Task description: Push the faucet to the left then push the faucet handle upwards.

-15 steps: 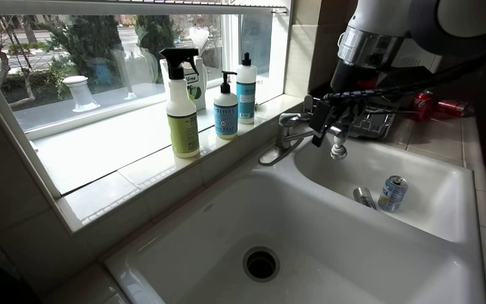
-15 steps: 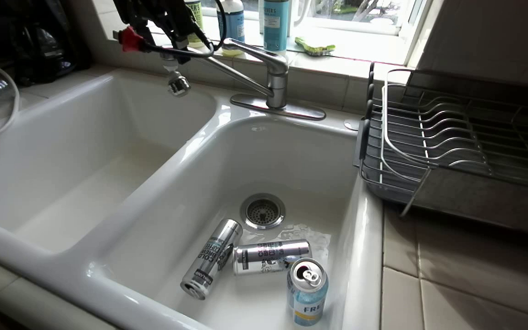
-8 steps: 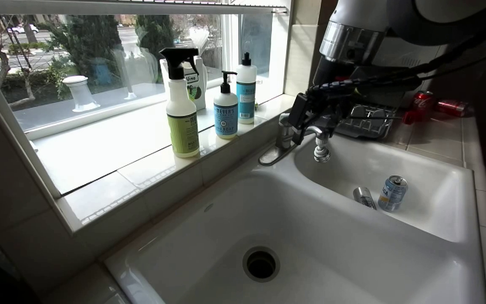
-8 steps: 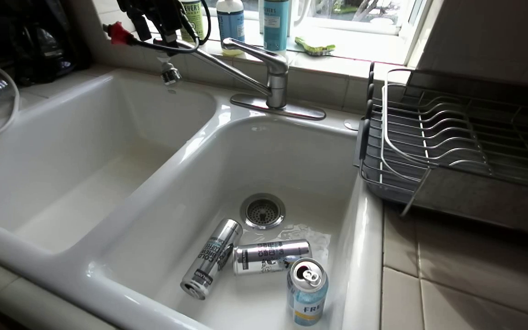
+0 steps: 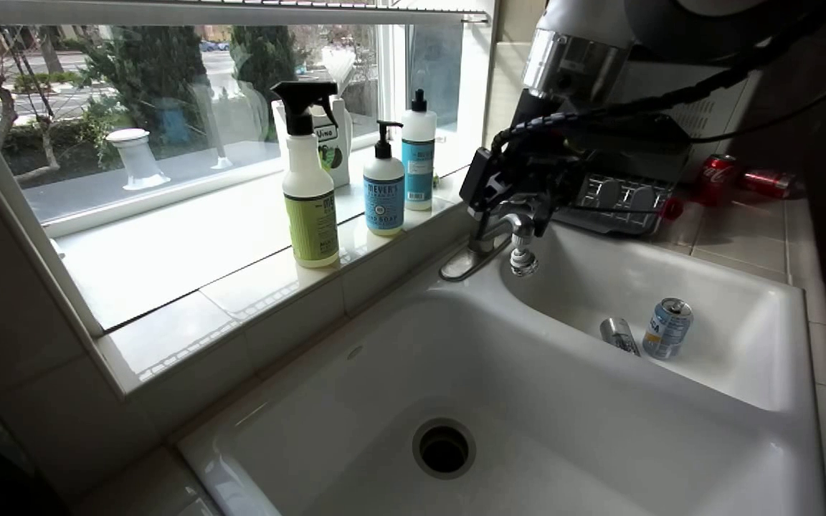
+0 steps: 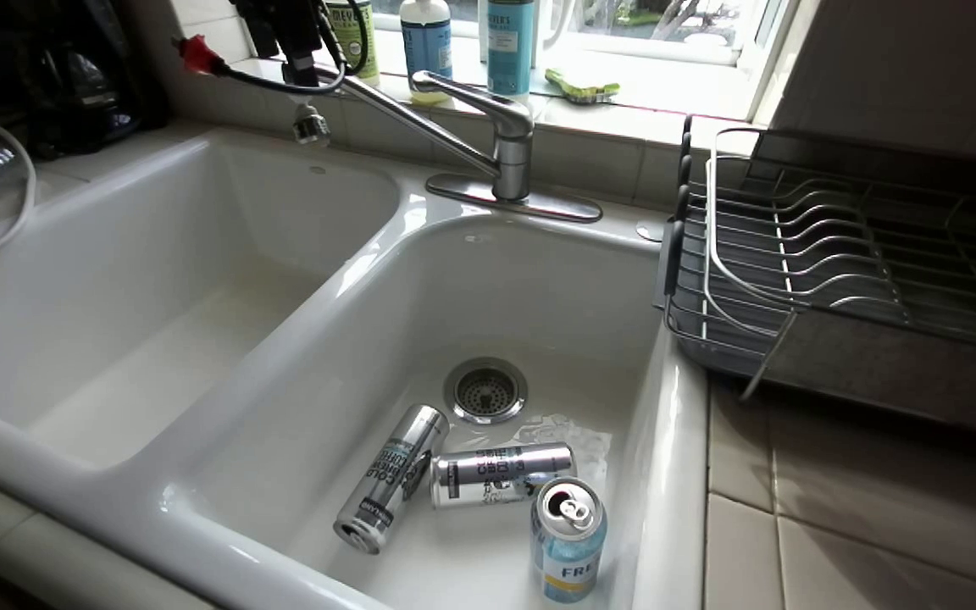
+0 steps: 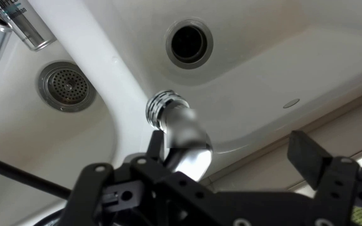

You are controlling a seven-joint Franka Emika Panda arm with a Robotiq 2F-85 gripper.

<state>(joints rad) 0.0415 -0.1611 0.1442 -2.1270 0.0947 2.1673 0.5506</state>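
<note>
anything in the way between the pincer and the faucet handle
No loose object visibly stands between them, but the spout sits inside the open pincer, which probably must lift clear before reaching the faucet handle.

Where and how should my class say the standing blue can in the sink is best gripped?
Probably the upper body of the standing blue can, coming from above and squeezing opposite sides: in both exterior views it stands upright, its round top uncovered. A silver can lying close beside it would likely crowd a low approach from that side.
</note>
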